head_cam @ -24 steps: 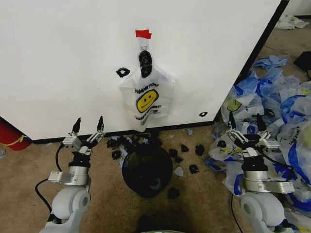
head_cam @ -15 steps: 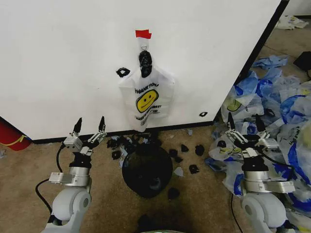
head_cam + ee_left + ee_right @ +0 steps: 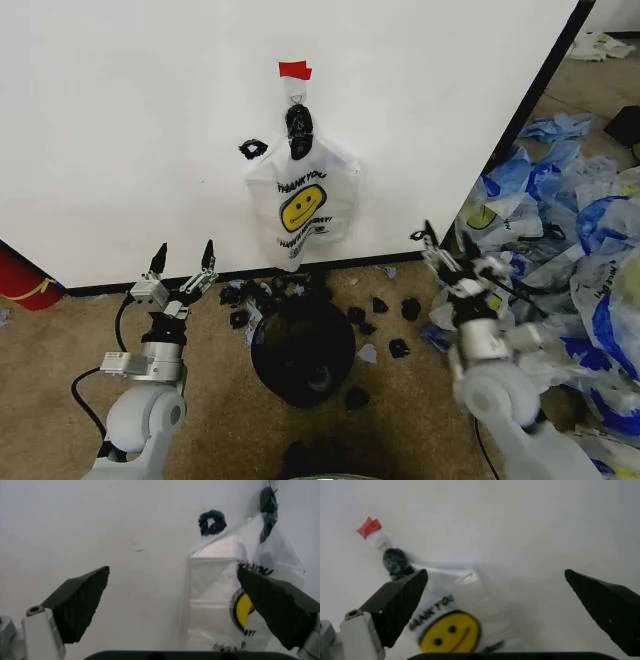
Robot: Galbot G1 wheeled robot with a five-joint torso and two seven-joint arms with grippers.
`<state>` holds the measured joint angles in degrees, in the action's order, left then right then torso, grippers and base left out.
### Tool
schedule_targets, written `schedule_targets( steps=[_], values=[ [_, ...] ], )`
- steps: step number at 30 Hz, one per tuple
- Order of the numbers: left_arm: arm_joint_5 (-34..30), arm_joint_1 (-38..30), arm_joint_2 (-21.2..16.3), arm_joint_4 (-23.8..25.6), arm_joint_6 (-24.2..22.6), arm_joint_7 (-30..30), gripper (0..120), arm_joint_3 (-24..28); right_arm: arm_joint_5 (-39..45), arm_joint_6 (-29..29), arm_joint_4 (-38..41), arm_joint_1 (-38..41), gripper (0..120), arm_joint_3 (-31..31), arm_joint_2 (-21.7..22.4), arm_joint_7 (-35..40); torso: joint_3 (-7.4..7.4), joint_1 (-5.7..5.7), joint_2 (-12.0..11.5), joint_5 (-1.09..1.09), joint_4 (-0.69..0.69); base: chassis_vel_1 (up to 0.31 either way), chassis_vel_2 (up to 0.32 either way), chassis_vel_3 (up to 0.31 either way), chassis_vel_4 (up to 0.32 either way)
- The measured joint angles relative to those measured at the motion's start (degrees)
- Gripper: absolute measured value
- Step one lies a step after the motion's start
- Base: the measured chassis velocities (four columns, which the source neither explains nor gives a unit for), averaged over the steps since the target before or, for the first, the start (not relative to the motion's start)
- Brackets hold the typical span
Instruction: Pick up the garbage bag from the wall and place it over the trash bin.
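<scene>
The garbage bag (image 3: 301, 207) hangs lengthwise down the wall (image 3: 150, 130) from a hook under red tape (image 3: 294, 70), above the trash bin (image 3: 303, 352) on brown carpet (image 3: 60, 340). The left gripper (image 3: 183, 262) and right gripper (image 3: 443, 242) both hold their jaws wide open and empty.

both arms are pale grey with rounded joint housings and a black cable looping alongside — the left gripper (image 3: 182, 258) and right gripper (image 3: 446, 240) carry black, pointed wedge fingers (image 3: 80, 602) on silver mounts, one with a small screw.
</scene>
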<state>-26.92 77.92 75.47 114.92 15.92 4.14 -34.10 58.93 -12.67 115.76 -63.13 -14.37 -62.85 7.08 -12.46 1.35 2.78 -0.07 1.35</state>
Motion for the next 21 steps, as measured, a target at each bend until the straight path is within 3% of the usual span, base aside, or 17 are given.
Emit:
schedule_targets(
  steps=[12,21],
  values=[
    [2.39,-0.46,0.85,-1.52,-0.9,-0.05,100,-0.17,10.63,-0.63,-13.9,19.8,100,14.71,-3.51,-5.88,-0.01,0.0,-0.01,0.02,-0.01,0.0,0.0,0.0,0.0],
    [2.96,-1.13,1.17,-2.76,-0.88,-0.08,100,0.26,17.32,-2.36,-18.35,25.94,100,19.87,-5.83,-9.66,0.0,0.0,0.0,0.01,0.01,0.0,0.0,0.0,0.0]
  ],
)
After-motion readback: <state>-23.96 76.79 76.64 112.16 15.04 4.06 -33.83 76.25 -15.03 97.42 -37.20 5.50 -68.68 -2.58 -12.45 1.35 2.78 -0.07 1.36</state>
